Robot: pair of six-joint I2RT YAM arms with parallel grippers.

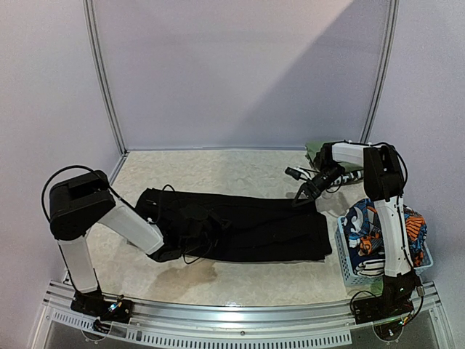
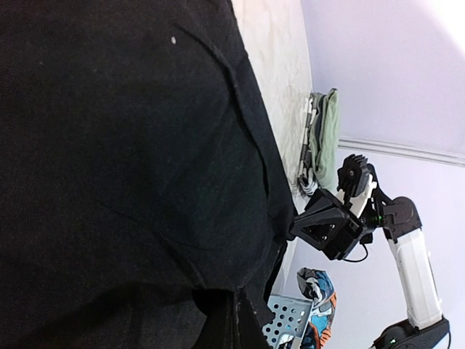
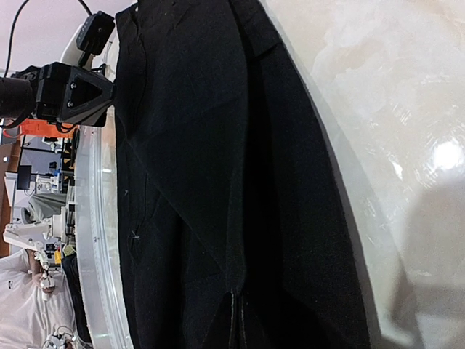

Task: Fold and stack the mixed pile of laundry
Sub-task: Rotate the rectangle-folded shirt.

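L arm (image 1: 132, 227) is sloping down rightward from a raised elbow, L gripper (image 1: 178, 246) sitting low, jaws closed. R arm (image 1: 392, 218) is standing tall at right, wrist folding left, R gripper (image 1: 300, 197) angling down, closed too.

You're looking at a black garment (image 2: 123, 182) filling most of the frame. Beyond its edge the pale table (image 2: 276, 65) is showing, with a folded green cloth (image 2: 325, 138) lying near that edge. The right gripper (image 2: 296, 231) is pinching the garment's edge. Near the garment's lower corner, a blue basket (image 2: 287, 320) is holding a cartoon-print piece (image 2: 320, 305).
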